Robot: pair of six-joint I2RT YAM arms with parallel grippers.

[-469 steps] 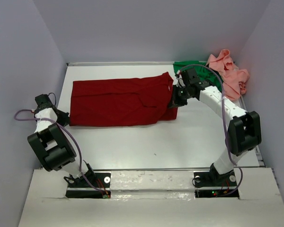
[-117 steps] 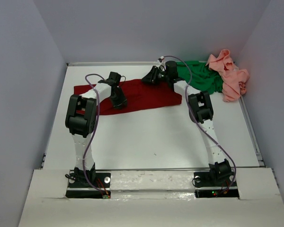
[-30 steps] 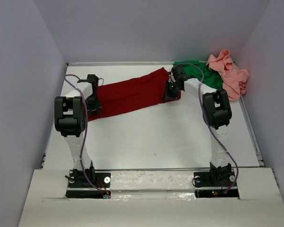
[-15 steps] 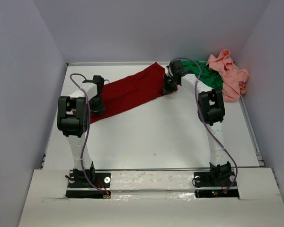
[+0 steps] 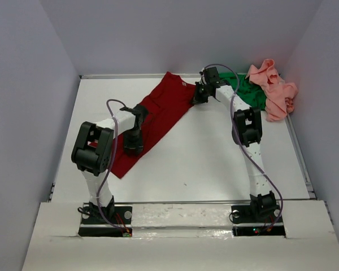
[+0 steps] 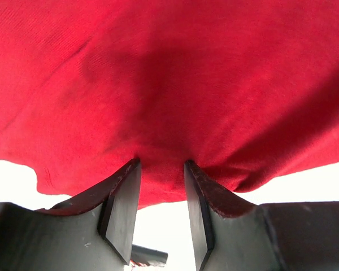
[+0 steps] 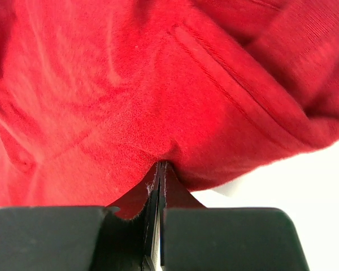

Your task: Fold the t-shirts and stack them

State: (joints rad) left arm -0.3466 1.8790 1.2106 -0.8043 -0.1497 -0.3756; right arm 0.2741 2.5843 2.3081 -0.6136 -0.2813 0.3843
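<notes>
The dark red t-shirt (image 5: 158, 113) lies folded into a long band, running diagonally from the back middle of the table to the near left. My left gripper (image 5: 133, 141) is over its near part. In the left wrist view its jaws (image 6: 162, 166) stand partly apart, resting on the red cloth (image 6: 169, 73). My right gripper (image 5: 199, 95) holds the far end; its jaws (image 7: 160, 166) are pressed tight on the red fabric (image 7: 130, 84). The green t-shirt (image 5: 248, 93) and the salmon pink t-shirt (image 5: 274, 87) lie crumpled at the back right.
White walls close in the table on the left, back and right. The right arm reaches past the edge of the green t-shirt. The white tabletop (image 5: 214, 158) shows between the arms and the near edge.
The red t-shirt has swung from lying left to right into a diagonal. My left gripper pulled its end nearer and to the right; my right gripper carried the other end slightly further back.
</notes>
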